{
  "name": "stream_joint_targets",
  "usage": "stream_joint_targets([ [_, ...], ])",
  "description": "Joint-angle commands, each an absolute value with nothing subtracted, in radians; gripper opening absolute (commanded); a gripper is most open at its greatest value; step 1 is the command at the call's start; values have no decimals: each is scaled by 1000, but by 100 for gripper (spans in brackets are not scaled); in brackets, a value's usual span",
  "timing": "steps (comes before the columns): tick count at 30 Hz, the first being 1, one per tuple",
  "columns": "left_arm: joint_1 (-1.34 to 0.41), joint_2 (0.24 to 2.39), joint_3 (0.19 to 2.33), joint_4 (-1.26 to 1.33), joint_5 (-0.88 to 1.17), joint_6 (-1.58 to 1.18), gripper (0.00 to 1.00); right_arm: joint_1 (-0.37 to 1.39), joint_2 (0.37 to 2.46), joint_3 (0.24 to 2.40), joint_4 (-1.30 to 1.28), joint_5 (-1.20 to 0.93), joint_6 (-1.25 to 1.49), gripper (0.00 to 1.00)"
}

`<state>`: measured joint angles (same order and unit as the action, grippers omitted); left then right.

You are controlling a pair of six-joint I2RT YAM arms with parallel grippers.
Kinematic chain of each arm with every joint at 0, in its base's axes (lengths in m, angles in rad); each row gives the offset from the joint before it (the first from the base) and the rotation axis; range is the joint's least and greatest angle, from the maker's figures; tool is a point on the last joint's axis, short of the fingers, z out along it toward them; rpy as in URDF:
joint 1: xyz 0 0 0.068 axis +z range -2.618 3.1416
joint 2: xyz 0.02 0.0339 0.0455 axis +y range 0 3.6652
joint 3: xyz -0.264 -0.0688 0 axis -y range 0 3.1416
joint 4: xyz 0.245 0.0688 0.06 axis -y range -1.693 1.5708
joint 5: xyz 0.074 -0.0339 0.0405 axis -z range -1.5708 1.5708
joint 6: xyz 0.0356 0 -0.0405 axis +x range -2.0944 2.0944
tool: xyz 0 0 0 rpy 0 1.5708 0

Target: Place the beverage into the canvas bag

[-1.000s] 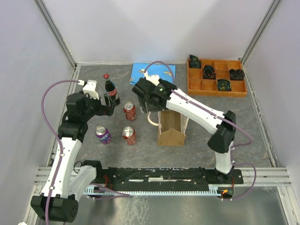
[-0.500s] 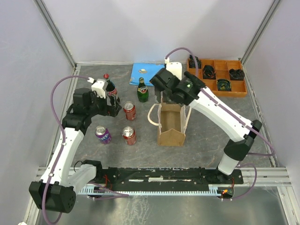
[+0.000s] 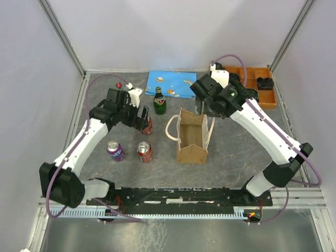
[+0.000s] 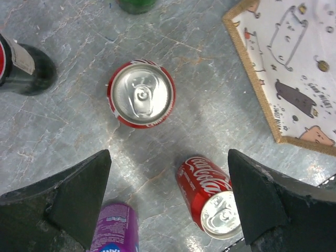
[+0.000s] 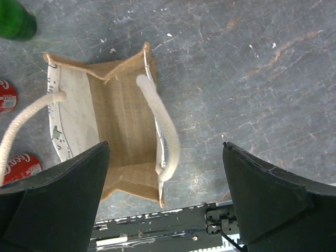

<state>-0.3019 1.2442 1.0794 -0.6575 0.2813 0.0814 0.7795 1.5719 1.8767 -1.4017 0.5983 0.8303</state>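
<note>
Likely beverage: red can (image 4: pixel 140 94), standing upright on tabletop (image 4: pixel 220 105), long axis vertical, lying just ahead of left tool (image 4: pixel 168 153).
Left tool hanging above, jaws spread wide, gripping nothing; left arm nearer.
Canvas bag (image 3: pixel 191 152) standing upright right of can, mouth facing up, showing nothing inside.
Right tool (image 5: pixel 165 144) hovering over bag mouth, released.
Neighbours: second red can (image 4: pixel 212 202), purple can (image 4: pixel 115 233), green bottle (image 3: pixel 159 101), cola bottle (image 4: pixel 23 65).
Orange tray (image 3: pixel 265 104) sitting far right, holding dark items.
</note>
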Motion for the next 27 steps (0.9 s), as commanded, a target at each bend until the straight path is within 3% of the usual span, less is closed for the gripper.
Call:
stream_joint_targets([
  [1, -307, 1338, 1211, -695, 204, 135, 98, 762, 1509, 1840, -1415, 596, 860, 97],
  [13, -344, 1629, 1519, -916, 119, 129, 92, 739, 1482, 1797, -1454, 578, 882, 97],
  [27, -367, 1747, 1533, -932, 46, 169, 92, 729, 1425, 1723, -1450, 573, 905, 97],
])
